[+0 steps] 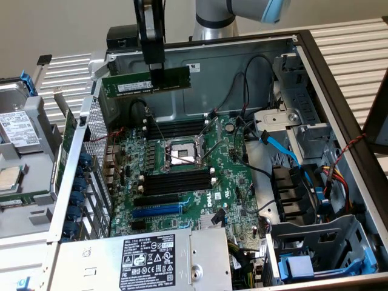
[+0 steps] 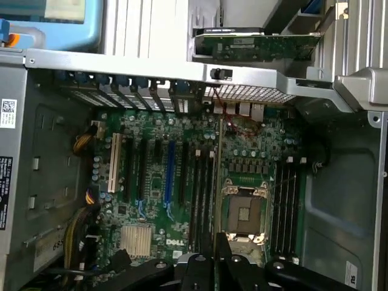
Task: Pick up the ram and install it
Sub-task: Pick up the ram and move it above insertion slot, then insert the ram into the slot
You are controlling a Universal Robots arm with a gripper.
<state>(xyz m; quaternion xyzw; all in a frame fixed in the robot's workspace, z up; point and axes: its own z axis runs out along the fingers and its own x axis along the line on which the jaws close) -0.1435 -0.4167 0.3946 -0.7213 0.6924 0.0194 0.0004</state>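
Note:
The ram (image 1: 127, 85), a long dark-green stick with a whitish label, hangs level in the air above the back of the open computer case. My gripper (image 1: 159, 77) is shut on its upper edge, right of the label. In the wrist view the ram (image 2: 217, 182) is a thin edge-on line running out from between my fingers (image 2: 203, 270). Below it lies the green motherboard (image 1: 230, 182) with a row of black memory slots (image 1: 176, 182) in front of the CPU socket (image 1: 180, 153) and another row (image 1: 176, 128) behind it. The ram is well above both rows.
A blue expansion slot (image 1: 156, 211) and the grey power supply (image 1: 145, 260) lie at the case front. Drive cages and blue and black cables (image 1: 285, 151) fill the exterior view's right. A perforated metal wall (image 1: 97, 151) and removed drive parts (image 1: 24, 151) stand on its left.

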